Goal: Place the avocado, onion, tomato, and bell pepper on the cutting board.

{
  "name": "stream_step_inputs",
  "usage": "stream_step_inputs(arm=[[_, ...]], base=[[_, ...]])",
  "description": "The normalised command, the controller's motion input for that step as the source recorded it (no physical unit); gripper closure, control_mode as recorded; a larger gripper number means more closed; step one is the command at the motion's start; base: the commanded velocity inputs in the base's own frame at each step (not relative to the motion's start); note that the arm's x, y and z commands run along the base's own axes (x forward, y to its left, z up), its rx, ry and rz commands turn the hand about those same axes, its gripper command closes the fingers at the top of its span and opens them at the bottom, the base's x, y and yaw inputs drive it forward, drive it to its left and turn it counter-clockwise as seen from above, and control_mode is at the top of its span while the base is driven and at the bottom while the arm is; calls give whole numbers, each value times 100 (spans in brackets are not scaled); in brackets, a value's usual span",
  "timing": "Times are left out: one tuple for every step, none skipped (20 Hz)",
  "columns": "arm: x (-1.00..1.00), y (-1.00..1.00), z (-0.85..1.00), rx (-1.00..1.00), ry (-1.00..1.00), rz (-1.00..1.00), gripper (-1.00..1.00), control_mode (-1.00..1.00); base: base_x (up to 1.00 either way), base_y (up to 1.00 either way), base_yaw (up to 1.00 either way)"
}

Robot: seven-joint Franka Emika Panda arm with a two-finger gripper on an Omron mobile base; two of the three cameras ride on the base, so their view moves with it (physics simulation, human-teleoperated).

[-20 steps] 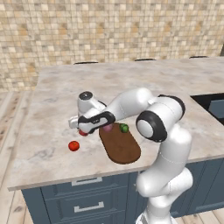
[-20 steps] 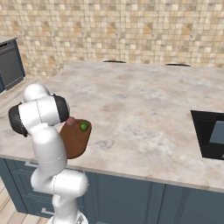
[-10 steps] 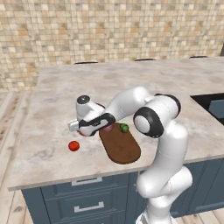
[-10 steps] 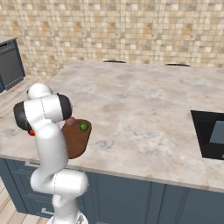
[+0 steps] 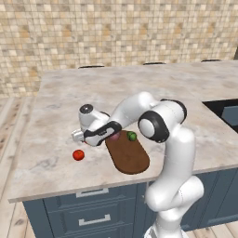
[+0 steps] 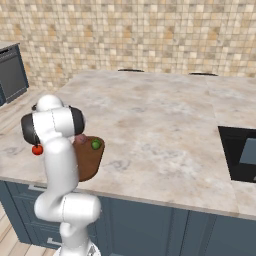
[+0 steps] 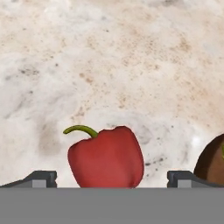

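Gripper (image 7: 112, 178) sits low over the marble counter (image 5: 60, 102), jaws spread wide. Red bell pepper (image 7: 106, 158) lies on the counter between the two fingertips (image 7: 41, 178), bare stone showing on either side of it. Beyond the pepper, open counter all the way up the hand view. Cutting board (image 5: 128, 152) lies just to one side of the hand; avocado (image 5: 132, 136) and onion (image 5: 114, 136) take up its far end, near end bare. Tomato (image 5: 78, 155) sits alone on the counter near the front edge, apart from the hand, free stone all round it.
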Motion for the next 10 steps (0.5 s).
stream_step_inputs(arm=[[19, 1, -21, -2, 0, 0, -100, -100], [19, 1, -22, -2, 0, 0, -100, -100], [18, 3, -22, -2, 0, 0, -100, -100], [18, 4, -24, -2, 0, 0, -100, -100], [18, 4, -24, -2, 0, 0, -100, -100], [17, 5, -23, -2, 0, 0, -100, -100], [17, 5, -21, -2, 0, 0, -100, -100], [16, 7, -16, -2, 0, 0, -100, -100], [11, 6, -10, -2, 0, 0, 100, -100], [8, 5, -1, 0, 0, 0, 100, -100]], base=[[0, 0, 0], [0, 0, 0], [0, 0, 0], [0, 0, 0], [0, 0, 0], [0, 0, 0], [0, 0, 0], [0, 0, 0], [0, 0, 0], [0, 0, 0]])
